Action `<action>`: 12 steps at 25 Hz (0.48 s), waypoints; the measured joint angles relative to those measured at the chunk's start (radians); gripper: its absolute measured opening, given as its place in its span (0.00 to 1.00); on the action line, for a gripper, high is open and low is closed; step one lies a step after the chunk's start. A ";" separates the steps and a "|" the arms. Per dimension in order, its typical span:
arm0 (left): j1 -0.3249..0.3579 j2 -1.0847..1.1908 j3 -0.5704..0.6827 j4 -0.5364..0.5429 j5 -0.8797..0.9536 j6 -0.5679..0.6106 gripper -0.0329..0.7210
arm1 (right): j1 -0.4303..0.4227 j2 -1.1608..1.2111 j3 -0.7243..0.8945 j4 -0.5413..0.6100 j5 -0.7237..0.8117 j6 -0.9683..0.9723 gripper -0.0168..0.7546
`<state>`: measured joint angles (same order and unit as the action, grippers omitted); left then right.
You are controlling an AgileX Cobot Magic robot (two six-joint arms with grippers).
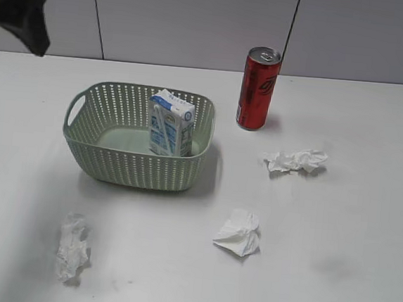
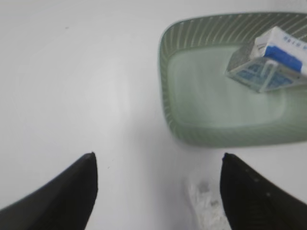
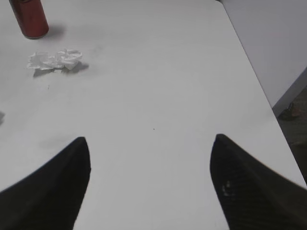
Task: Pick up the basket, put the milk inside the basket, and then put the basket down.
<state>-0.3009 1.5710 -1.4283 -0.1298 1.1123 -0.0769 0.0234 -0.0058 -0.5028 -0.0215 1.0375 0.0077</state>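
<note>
The milk (image 1: 170, 126) stands upright in the basket (image 1: 135, 163) on the surface (image 1: 336, 226) — its lower part hidden by the wall. Both grippers — left (image 2: 158, 191), right (image 3: 149, 184) — hang with jaws spread and empty, their finger bases cropped at the frame edge.

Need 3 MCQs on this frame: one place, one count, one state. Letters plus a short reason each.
1. Where is the milk?
A. upright inside the basket
B. beside the red can
C. on its side on the table

2. How many crumpled paper balls lie on the table?
A. one
B. three
C. five

3. What state is the left hand in?
A. shut on the basket
B. shut on the milk
C. open, holding nothing

Key:
1 A: the carton stands within the basket walls.
2 B: balls at and.
3 C: its fingers stand wide apart over bare table.
</note>
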 joint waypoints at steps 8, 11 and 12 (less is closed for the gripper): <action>0.000 -0.348 0.403 0.061 0.001 0.000 0.82 | 0.000 0.000 0.000 0.000 0.000 0.000 0.79; 0.000 -0.486 0.560 0.069 0.003 0.011 0.82 | 0.000 0.000 0.000 0.000 0.000 0.000 0.79; 0.000 -0.539 0.600 0.069 -0.002 0.024 0.82 | 0.000 0.000 0.000 0.000 0.000 0.000 0.79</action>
<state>-0.3009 1.0318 -0.8286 -0.0604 1.1105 -0.0531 0.0234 -0.0058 -0.5028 -0.0215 1.0375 0.0077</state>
